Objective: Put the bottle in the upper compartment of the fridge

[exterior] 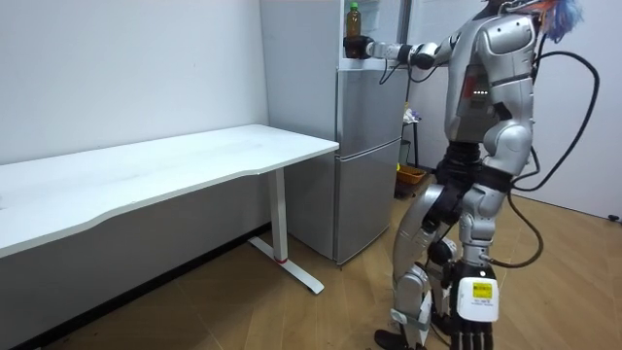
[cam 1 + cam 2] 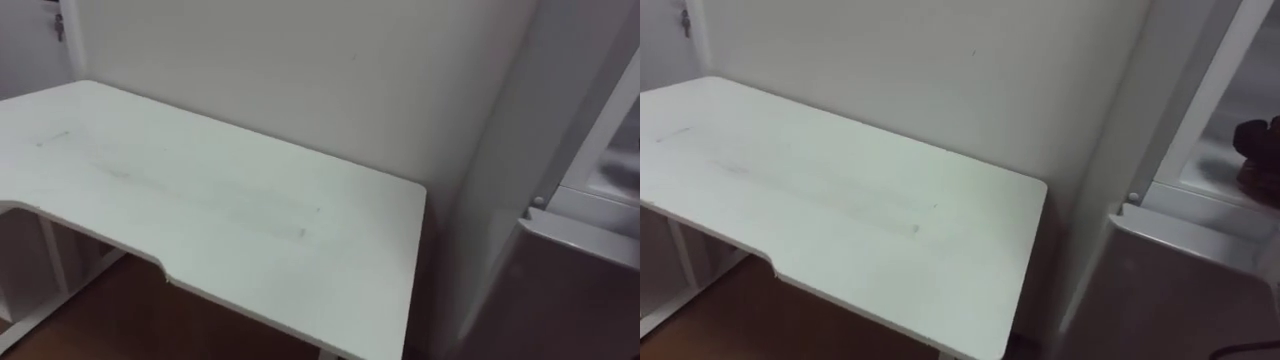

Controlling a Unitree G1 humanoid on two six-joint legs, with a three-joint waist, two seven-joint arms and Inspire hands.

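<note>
In the room view I stand before the grey fridge [image 1: 367, 146], facing it. My right arm reaches out at shoulder height to the open upper compartment [image 1: 377, 29]. My right hand [image 1: 359, 47] is closed at the lower part of the bottle [image 1: 354, 17], which stands upright with a light cap and a greenish-brown body. In the right eye view the same dark hand [image 2: 1264, 145] shows at the right edge, inside the white upper compartment [image 2: 1220, 130]. My left hand [image 1: 473, 329] hangs by my leg with its fingers straight.
A long white table [image 2: 200, 200] stands along the wall on my left, and its end nearly meets the fridge's side [image 2: 1110, 150]. The lower fridge door [image 2: 1180, 290] is shut. Wooden floor [image 1: 321, 321] lies underfoot.
</note>
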